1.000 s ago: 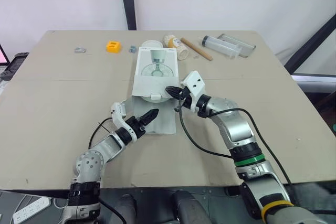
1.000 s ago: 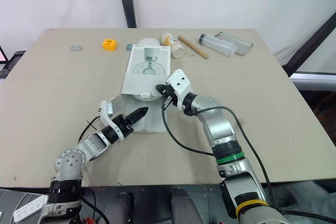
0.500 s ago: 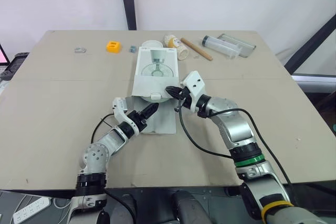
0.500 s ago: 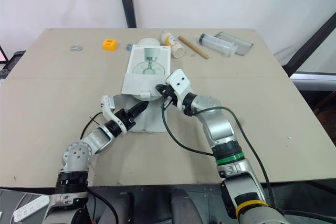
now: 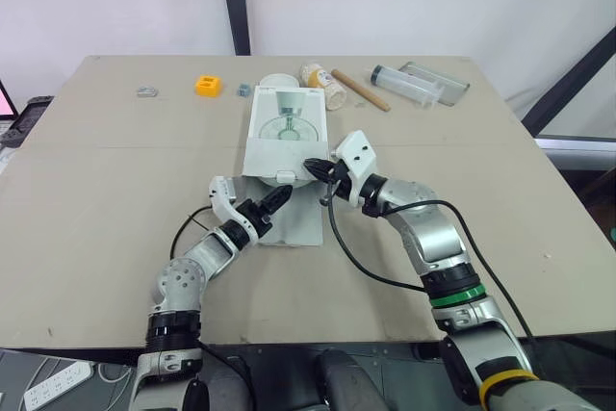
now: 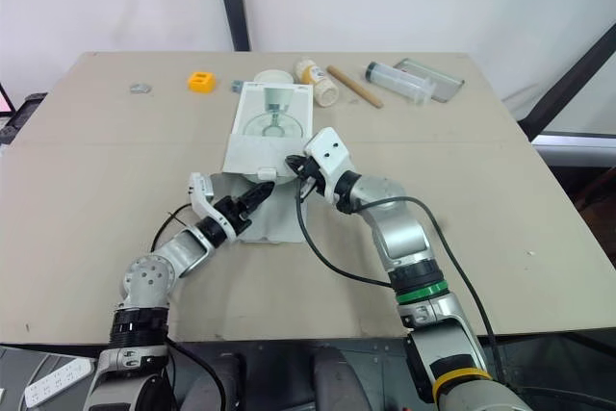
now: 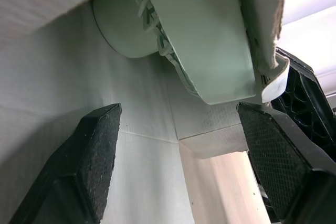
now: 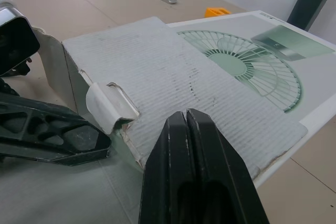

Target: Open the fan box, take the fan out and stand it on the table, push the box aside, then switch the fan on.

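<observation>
- The tan table [image 5: 115, 170] stands before a white backdrop; small clutter, among it an orange block [image 5: 207, 85], a wooden stick [image 5: 361, 89] and a clear tube [image 5: 404, 84], lies well beyond both grippers
- The fan box [image 5: 286, 127] lies flat directly ahead of the two grippers, printed side up, with its open end facing them
- Opening looks done: the end flap [image 5: 298, 223] is folded out flat on the table, beneath the left gripper
- The left gripper [image 5: 274, 201] has its fingers spread wide, nothing between them yet, and is pointed into the mouth of the box
- In the left wrist view the fan [image 7: 205, 40] is just in front of those spread fingers, its pale round body poking out of the box mouth but mostly inside
- The right gripper [image 5: 313, 166] is pinched tight on nothing; its tips sit over the box top at the corner of the open end, probably steadying it, though contact cannot be confirmed
- Progress, as a judgement: the first step is complete and the second is beginning, since the fan is reached for but not grasped
- Left to do: close on the fan, draw it out, stand it upright on the table, push the box aside, switch the fan on
</observation>
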You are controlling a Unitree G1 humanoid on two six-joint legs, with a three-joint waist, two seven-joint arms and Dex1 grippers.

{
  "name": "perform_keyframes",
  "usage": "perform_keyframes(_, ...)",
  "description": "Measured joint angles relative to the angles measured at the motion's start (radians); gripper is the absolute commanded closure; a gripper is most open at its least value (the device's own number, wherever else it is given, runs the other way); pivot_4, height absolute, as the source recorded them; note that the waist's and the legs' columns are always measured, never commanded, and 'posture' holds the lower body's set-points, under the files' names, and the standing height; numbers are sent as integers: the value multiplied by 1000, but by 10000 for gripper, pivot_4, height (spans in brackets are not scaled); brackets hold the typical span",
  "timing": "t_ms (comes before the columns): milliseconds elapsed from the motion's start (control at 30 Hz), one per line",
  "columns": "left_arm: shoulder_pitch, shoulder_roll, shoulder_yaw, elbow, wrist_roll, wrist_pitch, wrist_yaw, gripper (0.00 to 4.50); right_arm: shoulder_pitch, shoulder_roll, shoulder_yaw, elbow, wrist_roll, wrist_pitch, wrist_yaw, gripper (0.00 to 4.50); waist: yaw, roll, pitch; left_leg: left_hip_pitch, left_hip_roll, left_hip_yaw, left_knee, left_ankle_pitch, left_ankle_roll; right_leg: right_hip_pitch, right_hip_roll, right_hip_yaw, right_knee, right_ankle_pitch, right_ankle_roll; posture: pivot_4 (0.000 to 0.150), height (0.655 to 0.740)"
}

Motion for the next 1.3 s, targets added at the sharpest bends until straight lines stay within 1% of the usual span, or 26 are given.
perform_keyframes(600,-5,-60,50,11,-20,-8,-14,7338,4,0,3,-14,-1,9,0,45000,0,0,0,-1,0,0,0,0,0,0,0,0,-2,0,1,1500,7400)
perform_keyframes(933,-5,-63,56,11,-25,-9,-21,7338,4,4,3,-14,-1,9,-1,45000,0,0,0,-1,0,0,0,0,0,0,0,0,-2,0,1,1500,7400)
perform_keyframes(1133,-18,-67,91,6,-62,-19,-24,7338,4,5,3,-14,-1,9,-1,45000,-1,0,0,-1,0,0,-1,0,0,0,0,0,-2,0,1,1500,7400)
perform_keyframes(1300,-18,-65,89,6,-66,-17,-24,7338,6,6,3,-15,-1,9,-1,45000,-1,0,0,-1,0,0,-1,0,0,0,0,0,-3,1,1,1500,7400)
